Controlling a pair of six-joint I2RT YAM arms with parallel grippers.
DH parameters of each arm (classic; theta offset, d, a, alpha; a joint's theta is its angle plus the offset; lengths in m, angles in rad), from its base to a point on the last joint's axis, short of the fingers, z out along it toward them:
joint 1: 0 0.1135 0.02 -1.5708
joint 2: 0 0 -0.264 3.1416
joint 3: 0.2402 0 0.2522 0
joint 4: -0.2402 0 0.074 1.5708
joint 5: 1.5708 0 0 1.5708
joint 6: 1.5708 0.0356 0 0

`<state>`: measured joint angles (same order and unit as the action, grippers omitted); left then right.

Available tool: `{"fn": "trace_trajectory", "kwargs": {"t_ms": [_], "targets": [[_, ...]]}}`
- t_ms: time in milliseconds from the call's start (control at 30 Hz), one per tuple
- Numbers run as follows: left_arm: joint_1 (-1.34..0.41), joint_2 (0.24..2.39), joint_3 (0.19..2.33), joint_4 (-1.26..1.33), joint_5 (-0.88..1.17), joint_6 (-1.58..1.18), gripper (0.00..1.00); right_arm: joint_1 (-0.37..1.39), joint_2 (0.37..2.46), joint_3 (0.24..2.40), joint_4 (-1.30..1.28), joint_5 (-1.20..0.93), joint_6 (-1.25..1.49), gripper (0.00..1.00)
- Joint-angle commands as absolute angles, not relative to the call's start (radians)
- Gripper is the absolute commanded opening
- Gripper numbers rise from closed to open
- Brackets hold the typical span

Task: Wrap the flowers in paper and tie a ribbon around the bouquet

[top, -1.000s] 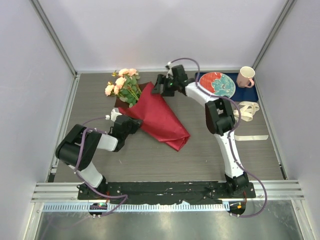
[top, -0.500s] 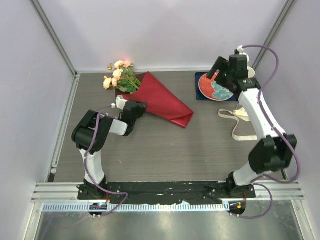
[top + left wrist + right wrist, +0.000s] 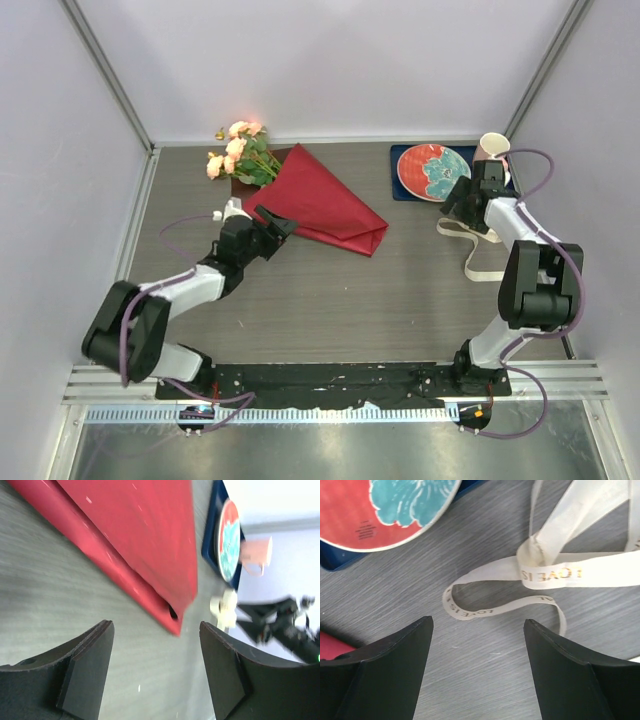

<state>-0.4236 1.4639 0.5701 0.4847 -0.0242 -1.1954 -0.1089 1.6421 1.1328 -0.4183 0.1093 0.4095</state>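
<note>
The bouquet lies at the back left: peach-pink flowers (image 3: 238, 156) stick out of a cone of dark red paper (image 3: 322, 204) whose narrow end points right. My left gripper (image 3: 273, 230) hovers by the cone's near left edge, open and empty. In the left wrist view its jaws (image 3: 155, 670) frame bare table, with the paper (image 3: 140, 540) just beyond. The cream ribbon (image 3: 482, 238) lies looped at the right. My right gripper (image 3: 456, 198) stands open over its left loops. The right wrist view shows the ribbon (image 3: 540, 575) just ahead of the open jaws (image 3: 477, 665).
A red and teal plate (image 3: 433, 170) rests on a dark blue mat (image 3: 404, 186) at the back right, with a pink mug (image 3: 492, 150) beside it. The plate (image 3: 395, 510) sits close behind the ribbon. Walls enclose the table on three sides.
My left gripper has opened and let go of the paper, and risen. The right arm swung from the bouquet past the plate, down to the ribbon. The bouquet shifted back and left earlier.
</note>
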Motion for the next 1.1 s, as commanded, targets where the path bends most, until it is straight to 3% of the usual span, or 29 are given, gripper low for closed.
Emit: {"fn": "trace_trajectory", "kwargs": {"t_ms": [0,167,467,533,767,867,1067], "targets": [[-0.428,1.274,0.590,0.143,0.222,-1.082,0.74,-0.100,1.663,1.149,-0.342,0.130,0.380,0.75],[-0.428,1.100,0.661,-0.162,0.313,-0.936,0.74,-0.103,1.628,1.059,-0.298,0.224,0.602,0.59],[-0.428,0.870,0.758,-0.399,0.187,-0.861,0.74,-0.106,1.739,1.072,-0.313,0.275,0.768,0.55],[-0.428,0.848,0.775,-0.445,0.157,-0.854,0.75,-0.106,1.761,1.083,-0.308,0.275,0.773,0.39],[-0.428,0.833,0.851,-0.523,0.106,-0.819,0.75,-0.091,1.827,1.086,-0.291,0.238,0.753,0.25],[-0.428,0.830,0.876,-0.555,0.077,-0.801,0.74,-0.052,1.796,1.059,-0.293,0.239,0.720,0.02],[-0.428,0.825,0.926,-0.577,0.075,-0.793,0.74,0.075,1.508,1.009,-0.314,0.258,0.631,0.00]]}}
